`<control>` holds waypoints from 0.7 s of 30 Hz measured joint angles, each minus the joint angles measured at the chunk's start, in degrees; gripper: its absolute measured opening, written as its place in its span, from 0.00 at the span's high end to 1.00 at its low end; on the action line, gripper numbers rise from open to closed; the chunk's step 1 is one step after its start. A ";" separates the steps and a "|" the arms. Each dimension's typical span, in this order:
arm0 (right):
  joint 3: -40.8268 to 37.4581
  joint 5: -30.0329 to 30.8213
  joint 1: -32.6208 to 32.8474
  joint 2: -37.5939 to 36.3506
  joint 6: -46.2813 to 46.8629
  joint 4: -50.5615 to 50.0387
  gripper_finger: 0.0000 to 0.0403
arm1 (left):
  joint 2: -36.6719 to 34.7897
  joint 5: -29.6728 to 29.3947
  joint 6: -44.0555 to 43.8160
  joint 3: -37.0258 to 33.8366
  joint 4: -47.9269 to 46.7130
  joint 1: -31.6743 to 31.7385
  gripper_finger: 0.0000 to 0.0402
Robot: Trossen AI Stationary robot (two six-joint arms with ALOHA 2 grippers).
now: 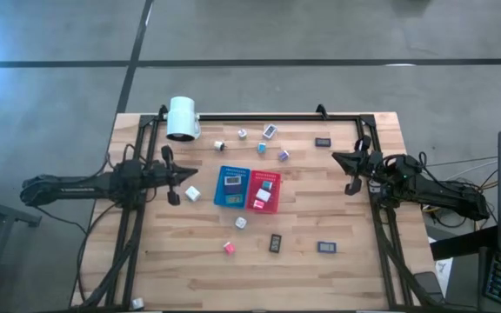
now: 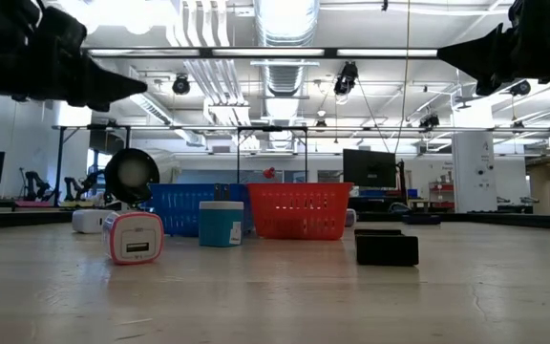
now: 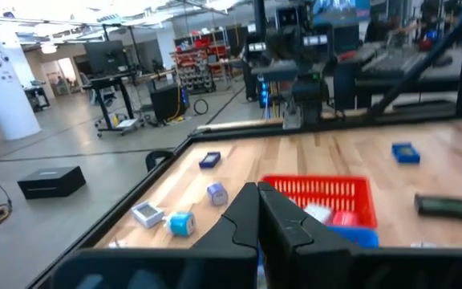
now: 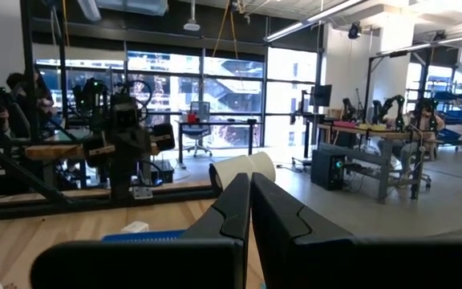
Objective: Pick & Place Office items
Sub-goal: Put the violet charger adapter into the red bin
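The office items lie scattered on the wooden table (image 1: 181, 269): small white, pink and teal cubes such as a white one (image 1: 192, 193) and a pink one (image 1: 229, 248), and dark flat rectangles (image 1: 276, 243) (image 1: 326, 247). A few more lie inside the blue tray (image 1: 231, 198) and the red tray (image 1: 274, 202) at the table's middle. My left gripper (image 1: 186, 176) (image 3: 259, 197) hovers shut and level at the left side, above the table, just beyond the white cube. My right gripper (image 1: 336, 158) (image 4: 249, 193) waits shut at the right side, also clear of the table.
A big white cylinder (image 1: 183, 118) lies at the far left corner. Black frame rails (image 1: 259, 116) run along the far edge and both sides. In the low view a white-and-pink cube (image 2: 134, 237), a teal cube (image 2: 222, 224) and a dark rectangle (image 2: 386, 248) stand before the trays.
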 joint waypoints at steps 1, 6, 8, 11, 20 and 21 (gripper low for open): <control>0.00 0.01 0.00 0.00 -0.19 0.00 0.98 | 0.00 0.02 0.48 -0.59 0.02 0.03 1.00; 0.00 0.04 0.00 0.00 -0.42 0.00 0.98 | 0.04 0.04 1.36 -1.80 0.08 0.85 0.99; 0.00 0.06 0.00 0.00 -0.47 0.00 0.98 | 0.04 0.04 1.39 -1.80 0.09 1.05 0.99; 0.00 0.44 0.00 0.00 -0.62 0.02 0.98 | 0.04 0.25 1.58 -1.80 0.17 1.03 0.99; 0.00 1.02 0.00 0.04 -0.62 0.01 0.98 | 0.22 5.71 4.29 -3.07 1.30 1.14 0.99; 0.00 1.02 0.00 0.04 -0.62 0.02 0.98 | 0.22 5.76 4.29 -3.07 1.29 1.14 0.99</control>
